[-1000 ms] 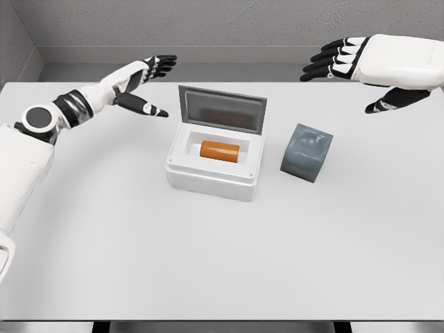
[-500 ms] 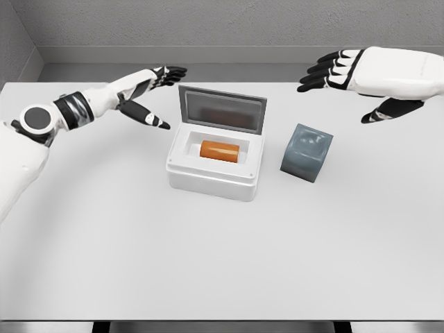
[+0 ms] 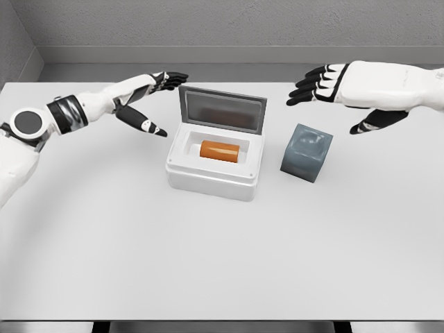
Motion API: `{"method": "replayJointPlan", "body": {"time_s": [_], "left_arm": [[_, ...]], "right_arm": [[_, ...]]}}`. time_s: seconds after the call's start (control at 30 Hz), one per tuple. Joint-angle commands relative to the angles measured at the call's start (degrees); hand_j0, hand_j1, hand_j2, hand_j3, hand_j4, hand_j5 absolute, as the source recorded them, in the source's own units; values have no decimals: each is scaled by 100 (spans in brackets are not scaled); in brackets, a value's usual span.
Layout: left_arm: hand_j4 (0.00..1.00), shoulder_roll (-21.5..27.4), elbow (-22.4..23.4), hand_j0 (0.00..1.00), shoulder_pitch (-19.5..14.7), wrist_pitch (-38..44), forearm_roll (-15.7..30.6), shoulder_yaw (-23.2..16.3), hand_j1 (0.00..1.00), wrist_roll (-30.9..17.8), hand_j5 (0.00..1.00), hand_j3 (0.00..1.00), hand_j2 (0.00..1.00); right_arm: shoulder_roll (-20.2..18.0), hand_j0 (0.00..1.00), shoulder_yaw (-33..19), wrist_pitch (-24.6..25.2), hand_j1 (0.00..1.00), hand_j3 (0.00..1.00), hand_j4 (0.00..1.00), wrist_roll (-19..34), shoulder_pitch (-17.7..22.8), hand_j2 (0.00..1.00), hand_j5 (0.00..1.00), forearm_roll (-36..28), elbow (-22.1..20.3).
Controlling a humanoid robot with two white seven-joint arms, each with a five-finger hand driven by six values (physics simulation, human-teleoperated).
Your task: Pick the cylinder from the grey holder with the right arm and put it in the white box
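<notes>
An orange cylinder (image 3: 220,150) is seen lying on its side inside the white rectangular box (image 3: 214,175), whose hinged lid (image 3: 222,110) is raised. A grey cube-shaped holder (image 3: 306,152) is placed just beside the box. The right hand (image 3: 338,87) is held above the holder with fingers spread, empty; the left hand (image 3: 147,99) is likewise spread, near the lid.

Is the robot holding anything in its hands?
No. Both the left hand and right hand are open and empty; the orange cylinder lies in the white box.
</notes>
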Motion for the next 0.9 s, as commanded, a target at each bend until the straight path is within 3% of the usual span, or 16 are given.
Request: {"method": "replayJointPlan", "body": {"time_s": [0.0, 0.87], "left_arm": [[100, 13, -91, 100, 0, 7, 47, 6, 100, 1, 100, 100, 100], [100, 628, -1058, 100, 413, -1, 126, 68, 100, 1, 100, 100, 100]], "right_arm": [[-10, 100, 4, 10, 100, 100, 100, -3, 0, 100, 100, -34, 1], [-19, 100, -76, 10, 100, 100, 100, -3, 220, 100, 100, -43, 36]]}}
